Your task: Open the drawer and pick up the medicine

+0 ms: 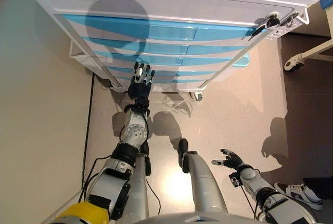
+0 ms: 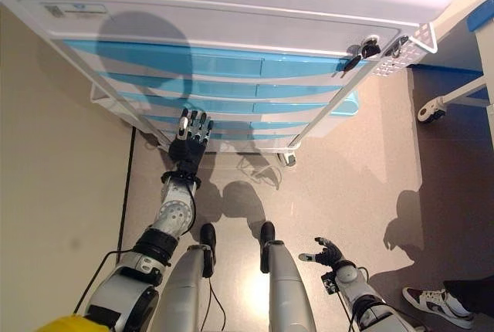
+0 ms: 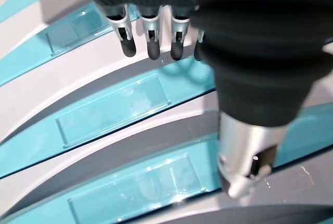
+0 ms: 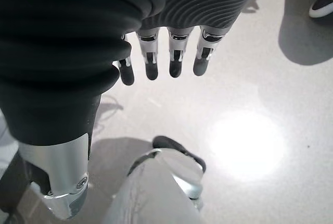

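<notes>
A white cabinet [image 1: 171,5] on wheels has several blue drawer fronts [image 1: 156,28], all shut. No medicine shows. My left hand [image 1: 141,82] is stretched out with straight fingers in front of the lower drawers. In the left wrist view its fingertips [image 3: 151,47] hover just off a blue drawer front [image 3: 112,109] with a clear label window, and I cannot tell whether they touch it. My right hand [image 1: 230,159] hangs low at the right, fingers relaxed and open, holding nothing; it also shows in the right wrist view [image 4: 166,57] above the floor.
A beige wall [image 1: 36,130] runs along the left, close to the cabinet. A castor of a white frame [image 1: 294,63] stands at the right. A person's shoe [image 1: 301,193] shows at the lower right.
</notes>
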`<state>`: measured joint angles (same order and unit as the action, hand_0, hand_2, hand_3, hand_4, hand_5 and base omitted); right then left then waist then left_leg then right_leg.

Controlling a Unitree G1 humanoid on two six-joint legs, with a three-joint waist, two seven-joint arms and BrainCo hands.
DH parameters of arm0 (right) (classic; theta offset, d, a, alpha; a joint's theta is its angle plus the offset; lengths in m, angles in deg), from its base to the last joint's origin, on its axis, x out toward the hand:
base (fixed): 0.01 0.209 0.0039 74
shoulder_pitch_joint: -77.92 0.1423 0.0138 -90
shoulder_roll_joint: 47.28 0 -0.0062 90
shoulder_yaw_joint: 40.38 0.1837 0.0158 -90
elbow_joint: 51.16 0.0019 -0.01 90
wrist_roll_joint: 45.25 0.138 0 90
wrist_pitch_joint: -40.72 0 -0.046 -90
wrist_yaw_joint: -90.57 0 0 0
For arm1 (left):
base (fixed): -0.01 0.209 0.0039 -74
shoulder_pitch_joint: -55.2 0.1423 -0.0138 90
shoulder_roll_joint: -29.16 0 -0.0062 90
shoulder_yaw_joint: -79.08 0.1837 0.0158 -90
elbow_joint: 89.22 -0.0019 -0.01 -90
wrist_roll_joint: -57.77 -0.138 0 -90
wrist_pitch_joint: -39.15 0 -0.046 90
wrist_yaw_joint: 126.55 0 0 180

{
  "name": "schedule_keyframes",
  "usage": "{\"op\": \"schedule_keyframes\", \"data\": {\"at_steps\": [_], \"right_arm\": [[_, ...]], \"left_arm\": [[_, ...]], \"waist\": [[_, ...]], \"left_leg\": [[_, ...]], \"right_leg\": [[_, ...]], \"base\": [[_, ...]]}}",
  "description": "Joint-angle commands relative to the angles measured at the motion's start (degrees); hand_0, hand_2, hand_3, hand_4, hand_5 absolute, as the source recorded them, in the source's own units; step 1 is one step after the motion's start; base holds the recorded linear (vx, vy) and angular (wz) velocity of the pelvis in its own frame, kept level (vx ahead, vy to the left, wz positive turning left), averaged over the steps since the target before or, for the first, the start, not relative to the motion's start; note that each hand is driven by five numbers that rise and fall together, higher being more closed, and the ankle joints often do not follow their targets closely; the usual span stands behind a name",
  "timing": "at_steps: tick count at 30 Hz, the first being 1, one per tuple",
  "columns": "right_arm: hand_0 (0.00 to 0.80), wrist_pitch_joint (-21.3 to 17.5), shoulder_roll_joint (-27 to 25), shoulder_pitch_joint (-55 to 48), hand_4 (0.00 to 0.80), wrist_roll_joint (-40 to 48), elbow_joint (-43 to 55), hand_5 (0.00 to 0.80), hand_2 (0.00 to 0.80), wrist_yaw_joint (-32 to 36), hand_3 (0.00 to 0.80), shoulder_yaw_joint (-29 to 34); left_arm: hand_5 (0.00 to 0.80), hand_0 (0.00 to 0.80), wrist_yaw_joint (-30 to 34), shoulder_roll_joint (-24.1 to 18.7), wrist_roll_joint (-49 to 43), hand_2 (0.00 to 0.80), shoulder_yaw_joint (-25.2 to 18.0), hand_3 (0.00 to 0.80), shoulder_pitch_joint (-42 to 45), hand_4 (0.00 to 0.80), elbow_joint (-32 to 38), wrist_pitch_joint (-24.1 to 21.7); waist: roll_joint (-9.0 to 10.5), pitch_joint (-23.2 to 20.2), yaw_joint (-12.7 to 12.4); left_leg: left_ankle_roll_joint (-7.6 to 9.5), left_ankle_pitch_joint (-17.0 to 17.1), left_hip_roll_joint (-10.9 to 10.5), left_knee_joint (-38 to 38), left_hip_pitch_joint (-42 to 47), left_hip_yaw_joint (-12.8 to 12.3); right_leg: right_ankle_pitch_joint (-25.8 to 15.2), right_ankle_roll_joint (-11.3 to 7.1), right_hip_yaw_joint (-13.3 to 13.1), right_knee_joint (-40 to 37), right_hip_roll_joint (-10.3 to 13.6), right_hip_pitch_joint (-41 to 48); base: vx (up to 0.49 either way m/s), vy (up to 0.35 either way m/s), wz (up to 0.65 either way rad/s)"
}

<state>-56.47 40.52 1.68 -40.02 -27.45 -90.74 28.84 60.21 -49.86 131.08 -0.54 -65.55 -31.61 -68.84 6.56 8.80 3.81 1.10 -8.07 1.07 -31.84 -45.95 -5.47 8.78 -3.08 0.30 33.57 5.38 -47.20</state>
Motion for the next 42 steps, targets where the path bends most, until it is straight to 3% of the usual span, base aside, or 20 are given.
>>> {"op": "schedule_keyframes", "data": {"at_steps": [1,20,40,41,42], "right_arm": [[0.000,-0.9,-3.0,-1.3,0.000,1.7,-1.4,0.000,0.000,0.2,0.000,-1.4],[0.000,-0.9,-2.7,-1.7,0.000,1.8,-1.9,0.000,0.000,0.8,0.000,-2.0],[0.000,-0.4,-2.4,-2.4,0.000,0.3,-3.3,0.000,0.000,1.3,0.000,-1.5],[0.000,-0.4,-2.4,-2.4,0.000,0.3,-3.3,0.000,0.000,1.3,0.000,-1.5],[0.000,-0.4,-2.3,-2.5,0.000,0.3,-3.4,0.000,0.000,1.3,0.000,-1.5]], "left_arm": [[0.000,0.000,5.3,0.3,-1.2,0.000,3.0,0.000,-6.4,0.000,8.7,-1.5],[0.000,0.000,8.1,0.3,0.9,0.000,6.7,0.000,-7.0,0.000,15.3,0.3],[0.000,0.000,7.6,0.7,2.6,0.000,6.3,0.000,-6.2,0.000,13.6,1.9],[0.050,0.050,7.6,0.7,2.6,0.050,6.3,0.050,-6.2,0.050,13.6,1.9],[0.370,0.370,7.5,0.7,2.9,0.370,6.0,0.370,-6.1,0.370,13.5,1.9]], "waist": [[-2.49,-2.8,0.7],[-2.04,-2.2,0.4],[-1.64,-2.6,0.5],[-1.64,-2.6,0.5],[-1.60,-2.6,0.5]], "left_leg": [[0.76,-2.5,-1.7,2.2,1.8,1.1],[-0.10,0.7,-2.1,9.0,6.9,2.1],[-0.09,1.5,-2.5,11.9,10.8,2.3],[-0.09,1.5,-2.5,11.9,10.8,2.3],[-0.07,1.5,-2.5,12.1,11.1,2.3]], "right_leg": [[-6.7,-0.14,2.1,-5.0,-1.2,0.8],[-9.3,-0.70,3.3,-11.2,-0.9,6.1],[-9.6,-0.96,3.2,-13.1,-0.4,10.0],[-9.6,-0.96,3.2,-13.1,-0.4,10.0],[-9.6,-0.92,3.1,-13.2,-0.5,10.2]], "base": [[0.000,0.000,0.00],[-0.002,-0.016,0.02],[0.000,0.000,0.00],[0.000,0.000,0.00],[-0.001,0.006,-0.03]]}}
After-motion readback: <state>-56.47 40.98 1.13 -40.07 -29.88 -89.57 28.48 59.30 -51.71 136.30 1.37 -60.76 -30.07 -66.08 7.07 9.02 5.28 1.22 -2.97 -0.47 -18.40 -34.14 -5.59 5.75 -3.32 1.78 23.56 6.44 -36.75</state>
